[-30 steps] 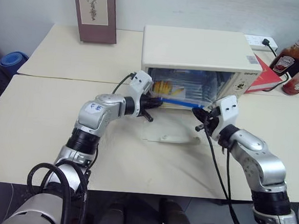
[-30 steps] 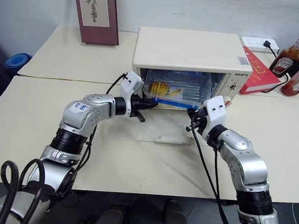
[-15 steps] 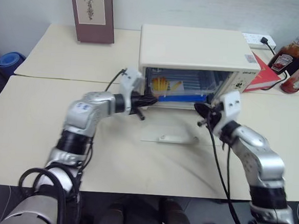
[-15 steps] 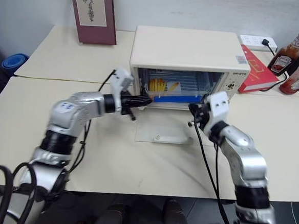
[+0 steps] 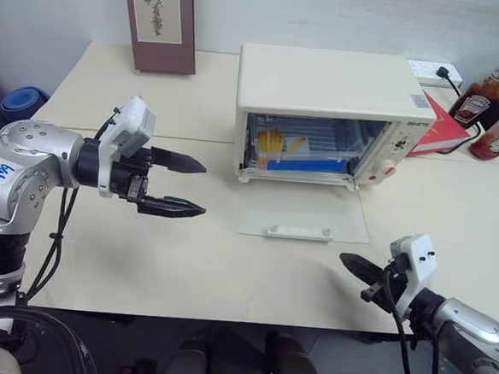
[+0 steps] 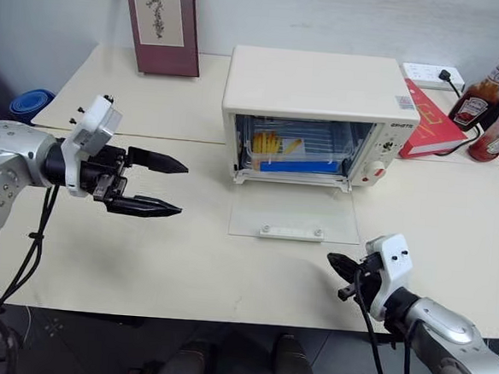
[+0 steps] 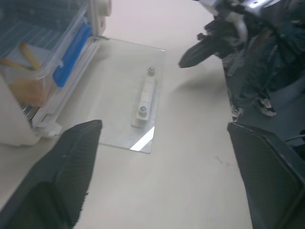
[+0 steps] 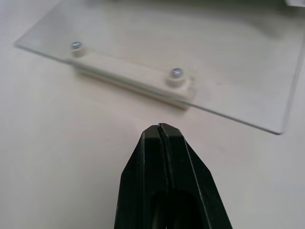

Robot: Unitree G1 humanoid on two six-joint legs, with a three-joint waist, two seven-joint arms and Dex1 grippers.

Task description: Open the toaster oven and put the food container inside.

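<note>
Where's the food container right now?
In the head views the food container sits inside the toaster oven, toward the left of the cavity, behind the glass door that lies open flat on the table.

The toaster oven [image 5: 333,116] mouth is taken by the food container [image 5: 297,149], which sits on the rack inside, so little room is left there. The glass door [image 5: 303,221] lies flat on the table [image 5: 227,262] in front, w/ its bar handle [image 5: 299,231] standing up near the front edge. Left of the door the table is bare; left gripper [image 5: 181,185] hangs over it, jaws apart. Right gripper [image 5: 352,266] is near the door's front right corner, fingers pressed together. Bottles [image 5: 495,106] and a red book [image 5: 442,128] crowd the far right.
</note>
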